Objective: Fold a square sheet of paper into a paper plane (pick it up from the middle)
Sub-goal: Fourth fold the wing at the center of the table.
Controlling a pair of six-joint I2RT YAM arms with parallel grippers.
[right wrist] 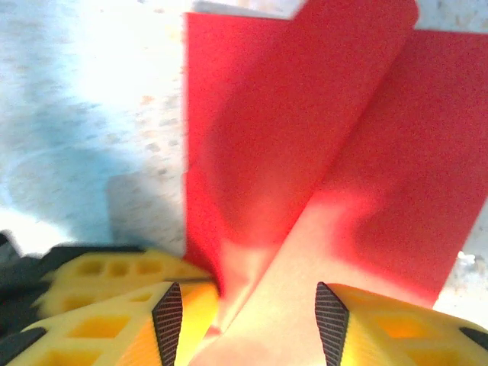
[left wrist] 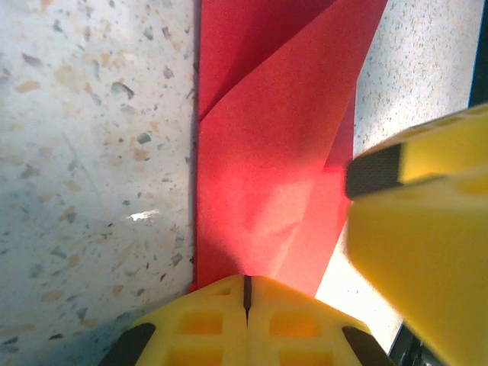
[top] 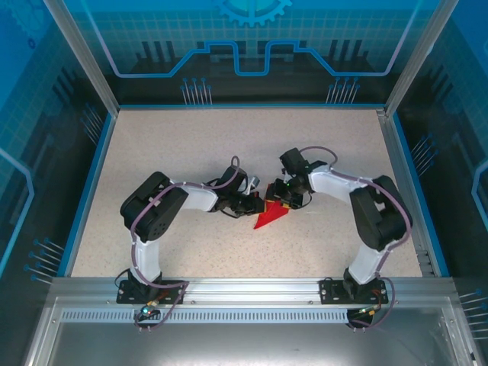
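The red square sheet of paper (top: 268, 219) lies mid-table, folded into a pointed wedge with its tip toward the near edge. My left gripper (top: 258, 204) meets it from the left. In the left wrist view this gripper (left wrist: 246, 286) is shut, its tip against the paper's (left wrist: 267, 152) near end, and nothing red shows in the seam. My right gripper (top: 280, 200) comes from the right; one of its yellow fingers (left wrist: 415, 236) hangs over the paper's right edge. Seen from the right wrist, the right gripper (right wrist: 248, 320) stands open with a raised flap of the paper (right wrist: 305, 114) running between its fingers.
The speckled beige table (top: 191, 145) is bounded by a blue rim (top: 88, 191) on the left, back and right. An aluminium rail (top: 252, 286) with both arm bases runs along the near edge. The two arms crowd the middle.
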